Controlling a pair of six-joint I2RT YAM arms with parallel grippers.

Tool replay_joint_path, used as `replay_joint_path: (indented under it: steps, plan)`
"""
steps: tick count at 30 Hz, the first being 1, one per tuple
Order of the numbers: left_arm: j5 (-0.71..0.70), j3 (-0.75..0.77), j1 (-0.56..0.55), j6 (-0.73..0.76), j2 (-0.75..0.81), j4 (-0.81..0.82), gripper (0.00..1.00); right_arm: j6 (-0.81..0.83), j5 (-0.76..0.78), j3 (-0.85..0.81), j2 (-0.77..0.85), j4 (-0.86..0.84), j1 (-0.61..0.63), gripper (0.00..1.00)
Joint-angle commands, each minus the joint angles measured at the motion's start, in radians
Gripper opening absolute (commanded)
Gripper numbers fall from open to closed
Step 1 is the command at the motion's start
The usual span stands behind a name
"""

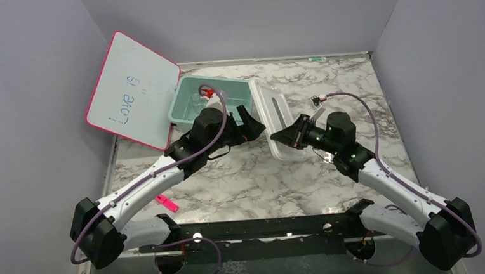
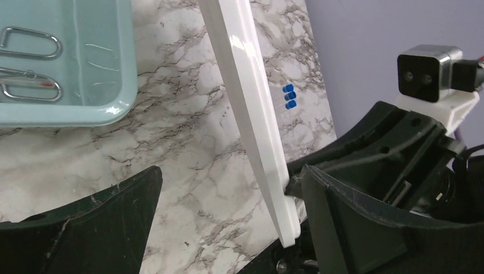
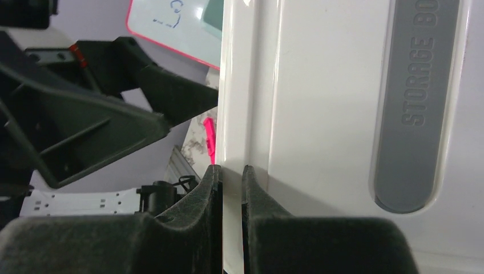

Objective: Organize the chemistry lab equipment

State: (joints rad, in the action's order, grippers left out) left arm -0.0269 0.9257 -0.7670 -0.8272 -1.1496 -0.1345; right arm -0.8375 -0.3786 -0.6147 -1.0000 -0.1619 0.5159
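while my right end effector (image 1: 289,136) pinches the rim of the white storage-box lid (image 1: 276,109), jaws nearly closed on that thin edge, my left end effector (image 1: 252,122) stands spread wide and has hold of nothing. from the left wrist, the lid's near corner sits in the gap between the left fingers, close against one of them; i cannot tell whether it touches.

the lid is tipped up on edge, not flat. its long axis runs away from my bases toward the back wall, with the near end in my right grip. the teal bin (image 1: 184,105) lies to the left of it, just beside the left end effector, so the lid stands between the bin and my right arm.

inside the bin i see the squeeze bottle with its red nozzle (image 1: 211,97) and, from the left wrist, the wire loops of the metal tongs (image 2: 28,84). the blue-capped vials (image 2: 289,96) lie on the tabletop (image 1: 262,180) on the far side of the lid from the bin, well apart from it.

that is what the next move turns on, i judge. the vials are on my right arm's side, but that arm is taken up with the lid, and my free left arm has the lid in its way. the lid probably needs passing to my left arm first.
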Motion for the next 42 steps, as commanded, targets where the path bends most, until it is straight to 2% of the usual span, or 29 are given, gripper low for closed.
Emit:
replay_joint_path:
  steps: [1, 6, 9, 15, 19, 20, 22, 24, 26, 31, 37, 42]
  plan:
    - [0.095, 0.022, 0.008, -0.066, -0.073, 0.124, 0.94, 0.062, -0.121, 0.04, 0.046, -0.111, 0.006, 0.01]
    - [0.103, -0.032, 0.013, -0.178, -0.141, 0.268, 0.88, 0.104, -0.186, 0.068, 0.045, -0.16, 0.008, 0.01]
    - [0.125, -0.034, 0.014, -0.219, -0.185, 0.325, 0.8, 0.155, -0.197, 0.063, 0.037, -0.135, 0.01, 0.01]
    - [0.122, -0.051, 0.014, -0.267, -0.248, 0.367, 0.48, 0.222, -0.219, 0.062, 0.004, -0.127, 0.02, 0.01]
    - [0.1, -0.072, 0.013, -0.262, -0.228, 0.385, 0.22, 0.244, -0.192, 0.06, 0.015, -0.102, 0.02, 0.01]
    - [0.097, -0.077, 0.013, -0.254, -0.217, 0.391, 0.11, 0.246, -0.191, 0.058, 0.024, -0.1, 0.019, 0.01]
    - [0.097, -0.08, 0.013, -0.24, -0.192, 0.388, 0.0, 0.243, -0.193, 0.055, 0.042, -0.105, 0.019, 0.01]
    - [0.093, -0.083, 0.014, -0.236, -0.163, 0.39, 0.0, 0.232, -0.191, 0.038, 0.059, -0.088, 0.019, 0.08]
    - [0.079, -0.086, 0.013, -0.23, -0.129, 0.39, 0.0, 0.21, -0.169, 0.015, 0.083, -0.057, 0.019, 0.22]
    - [0.001, -0.065, 0.025, -0.187, -0.049, 0.353, 0.0, 0.087, -0.094, -0.022, 0.156, -0.045, 0.02, 0.47]
    - [-0.085, -0.033, 0.099, -0.169, 0.037, 0.306, 0.0, -0.213, 0.154, -0.057, 0.198, 0.055, 0.019, 0.58]
    - [-0.103, 0.024, 0.189, -0.199, 0.086, 0.286, 0.0, -0.355, 0.166, -0.091, 0.14, 0.034, 0.02, 0.68]
